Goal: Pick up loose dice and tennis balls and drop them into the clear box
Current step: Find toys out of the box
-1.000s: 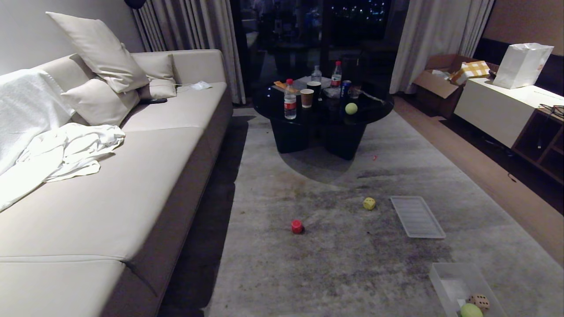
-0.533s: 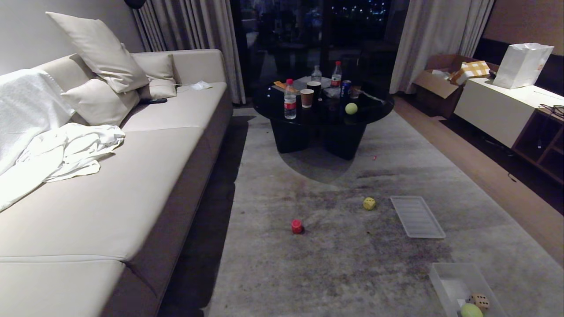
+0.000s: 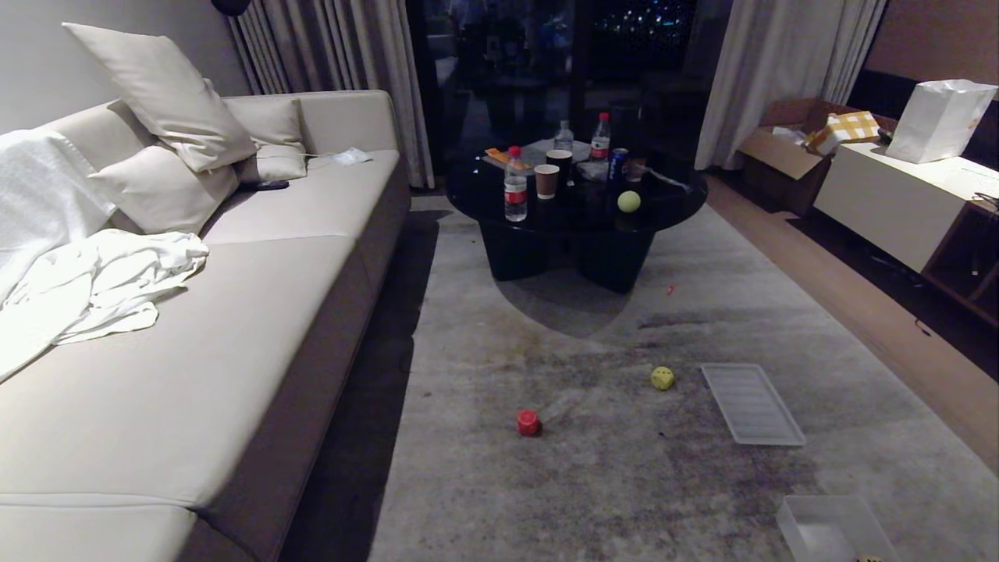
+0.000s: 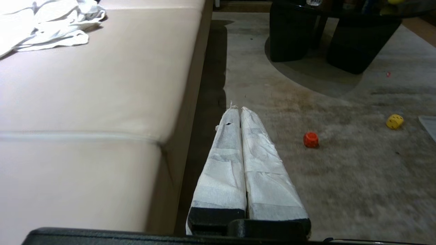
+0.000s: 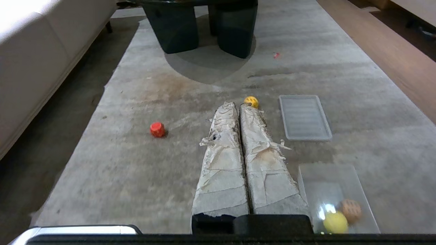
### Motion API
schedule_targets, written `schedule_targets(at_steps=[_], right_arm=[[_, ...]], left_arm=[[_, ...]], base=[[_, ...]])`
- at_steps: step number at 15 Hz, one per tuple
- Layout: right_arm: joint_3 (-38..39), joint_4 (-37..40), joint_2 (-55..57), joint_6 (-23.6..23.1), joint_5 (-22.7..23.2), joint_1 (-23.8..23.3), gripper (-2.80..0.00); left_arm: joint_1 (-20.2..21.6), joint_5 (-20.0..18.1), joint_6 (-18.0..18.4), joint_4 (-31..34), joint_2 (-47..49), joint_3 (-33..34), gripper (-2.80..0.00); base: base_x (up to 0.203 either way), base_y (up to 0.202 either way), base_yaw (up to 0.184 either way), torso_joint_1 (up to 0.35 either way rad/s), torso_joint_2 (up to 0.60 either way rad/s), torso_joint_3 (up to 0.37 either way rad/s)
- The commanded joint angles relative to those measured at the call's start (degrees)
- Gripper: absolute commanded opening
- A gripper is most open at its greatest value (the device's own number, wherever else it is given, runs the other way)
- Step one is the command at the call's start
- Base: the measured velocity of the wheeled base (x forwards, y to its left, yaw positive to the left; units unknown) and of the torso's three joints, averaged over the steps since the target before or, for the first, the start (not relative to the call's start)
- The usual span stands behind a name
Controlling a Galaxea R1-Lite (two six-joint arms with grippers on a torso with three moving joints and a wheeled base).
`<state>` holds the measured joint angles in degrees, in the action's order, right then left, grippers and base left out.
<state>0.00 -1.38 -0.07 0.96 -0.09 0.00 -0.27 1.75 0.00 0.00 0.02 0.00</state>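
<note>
The clear box (image 3: 835, 527) is cut off by the head view's edge (contents mostly hidden).

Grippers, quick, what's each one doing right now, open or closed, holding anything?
Left gripper: closed, holding nothing, above the carpet beside the sofa.
Right gripper: closed, holding nothing, above the carpet near the clear box.

Long end effector fingers (image 4: 238, 160) wrapped in white tape.
</note>
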Motion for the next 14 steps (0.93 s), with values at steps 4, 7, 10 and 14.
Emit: schedule_targets(at_steps=[4,7,10,14], right_arm=[[0.63,-0.03,0.07,0.0,0.0,0.0,-2.8],[0.7,-0.03,0.07,0.0,0.0,0.01,-2.8],[0.64,-0.03,0.07,0.0,0.0,0.0,-2.8],[0.62,-0.03,0.07,0.08,0.0,0.01,-2.8]], left_arm=[[0.0,0.0,0.0,0.0,0.06,0.09,-2.8],[0.0,0.0,0.0,-0.01,0.06,0.09,-2.8],[0.0,0.0,-0.09,0.0,0.06,0.09,-2.8],[0.0,0.08,-0.07,-0.09,0.06,0.09,-2.8]], base=[[0.183,0.0,-0.001,0.002,0.01,0.004],[0.183,0.0,0.0,0.001,0.0,0.002],[0.184,0.0,-0.001,0.001,0.0,0.001],[0.187,0.0,-0.001,0.0,0.0,0.002]])
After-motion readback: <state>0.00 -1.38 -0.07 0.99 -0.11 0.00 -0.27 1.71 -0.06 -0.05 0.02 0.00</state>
